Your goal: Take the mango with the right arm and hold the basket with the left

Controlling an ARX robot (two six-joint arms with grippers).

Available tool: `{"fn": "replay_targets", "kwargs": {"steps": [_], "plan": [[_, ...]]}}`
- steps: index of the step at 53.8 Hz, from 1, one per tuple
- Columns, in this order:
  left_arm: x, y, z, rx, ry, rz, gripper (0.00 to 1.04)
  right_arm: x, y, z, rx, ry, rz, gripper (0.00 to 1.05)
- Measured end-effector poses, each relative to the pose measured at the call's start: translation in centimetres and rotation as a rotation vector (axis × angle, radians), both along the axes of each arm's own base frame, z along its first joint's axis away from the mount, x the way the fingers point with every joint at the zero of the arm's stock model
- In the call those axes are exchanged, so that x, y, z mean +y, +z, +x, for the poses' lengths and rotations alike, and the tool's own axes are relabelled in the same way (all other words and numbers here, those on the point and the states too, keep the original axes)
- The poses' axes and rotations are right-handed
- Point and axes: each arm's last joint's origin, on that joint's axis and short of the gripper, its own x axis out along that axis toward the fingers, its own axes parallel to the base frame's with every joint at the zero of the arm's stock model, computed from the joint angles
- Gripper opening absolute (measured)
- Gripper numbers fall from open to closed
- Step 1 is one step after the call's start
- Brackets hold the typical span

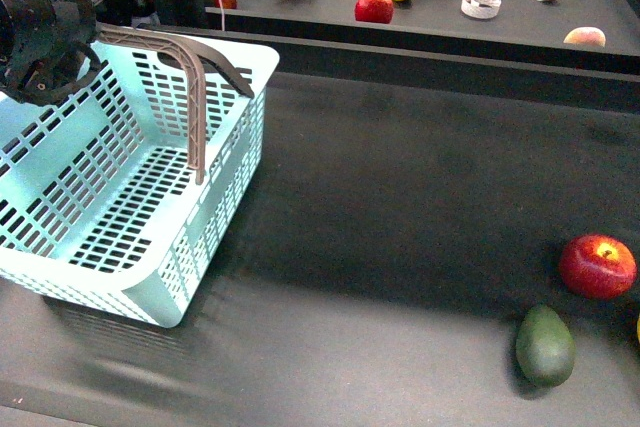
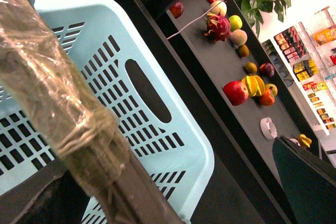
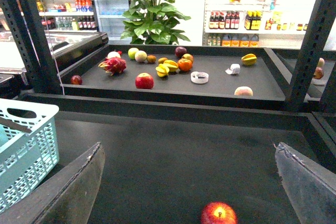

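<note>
Left gripper [image 1: 40,37] sits at the basket [image 1: 150,277] rim where a ribbed handle [image 1: 200,107] meets it; I cannot tell how its jaws stand. Right gripper [image 3: 189,182] hangs with fingers [image 3: 79,187] spread wide over dark table [image 1: 400,197], on the near side of the red apple [image 1: 597,266]. Beside the apple lies a green fruit [image 1: 545,345]. Only a yellow sliver at the table's right edge hints at the mango [image 1: 637,328].

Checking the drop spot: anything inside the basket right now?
Nothing shows inside the basket: the front view gives only bare slotted floor and walls. The left gripper at its handle covers the far left corner, so that part is unseen.
</note>
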Motion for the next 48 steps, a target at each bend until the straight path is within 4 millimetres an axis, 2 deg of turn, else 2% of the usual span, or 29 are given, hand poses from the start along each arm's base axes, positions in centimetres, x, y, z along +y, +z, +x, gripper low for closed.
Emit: {"fn": "replay_targets", "kwargs": {"steps": [8, 18, 39, 48], "plan": [[0.1, -1.1, 1.4, 0.008, 0.011, -0.022, 0.99, 0.0, 0.0, 0.0, 0.0, 0.0, 0.0, 0.97], [0.3, -2.1, 2.1, 0.02, 0.022, -0.048, 0.98, 0.0, 0.0, 0.0, 0.0, 0.0, 0.0, 0.97], [0.3, -1.9, 1.8, 0.046, 0.027, -0.116, 0.3, 0.0, 0.0, 0.0, 0.0, 0.0, 0.0, 0.97], [0.3, -1.1, 0.2, 0.063, 0.022, -0.194, 0.11, 0.0, 0.0, 0.0, 0.0, 0.0, 0.0, 0.97]]}}
